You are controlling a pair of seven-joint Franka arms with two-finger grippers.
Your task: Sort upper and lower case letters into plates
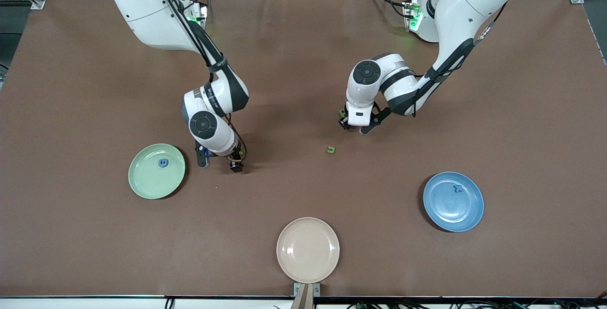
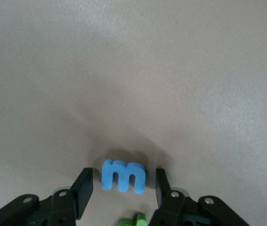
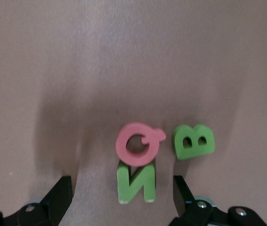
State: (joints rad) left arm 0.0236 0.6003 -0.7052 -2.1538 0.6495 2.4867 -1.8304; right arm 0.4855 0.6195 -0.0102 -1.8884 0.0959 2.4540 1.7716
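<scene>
Both grippers sitting low over letters, fingers spread open.

You are seeing the left gripper (image 2: 120,187) straddling the blue m (image 2: 123,175) at lower centre; the right gripper (image 3: 123,194) is bracketing the green N (image 3: 136,184), red Q (image 3: 138,142) touching it, green B (image 3: 193,141) just beside.

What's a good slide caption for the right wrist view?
Right pincer open over a green N, red Q and green B.
</scene>
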